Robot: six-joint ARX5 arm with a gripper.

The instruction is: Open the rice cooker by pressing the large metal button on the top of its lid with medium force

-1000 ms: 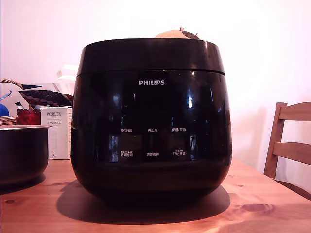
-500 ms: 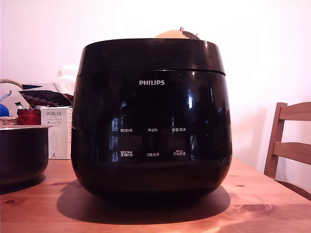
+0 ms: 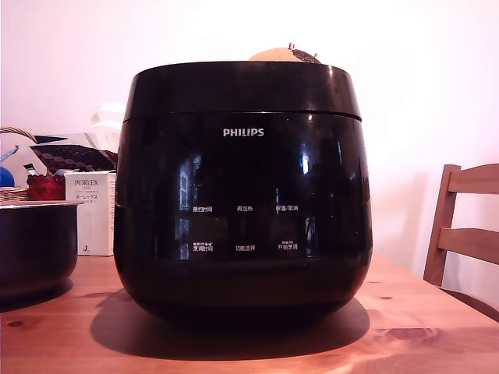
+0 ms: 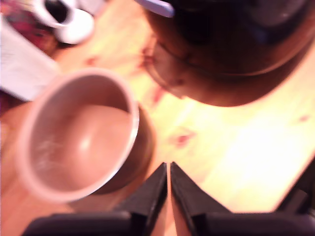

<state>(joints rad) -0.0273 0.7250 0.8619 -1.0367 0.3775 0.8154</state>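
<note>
The rice cooker stands at the centre of the wooden table in the exterior view, logo facing the camera. Its lid is down, seated on the body along a continuous seam. Compared with the frames from one second and half a second ago, nothing has changed in this view: cooker, lid and surrounding items occupy the same positions.

At the exterior view's left, near the table edge, sits the dark pot with a metal rim; behind it stands a white carton. A wooden chair is at the exterior view's right.

My gripper does not appear in the exterior view. In the wrist view its two black fingers are nearly closed with nothing between them. It hangs above the bare table, in front of the pot and the cooker, touching neither. The wrist view is blurred
</note>
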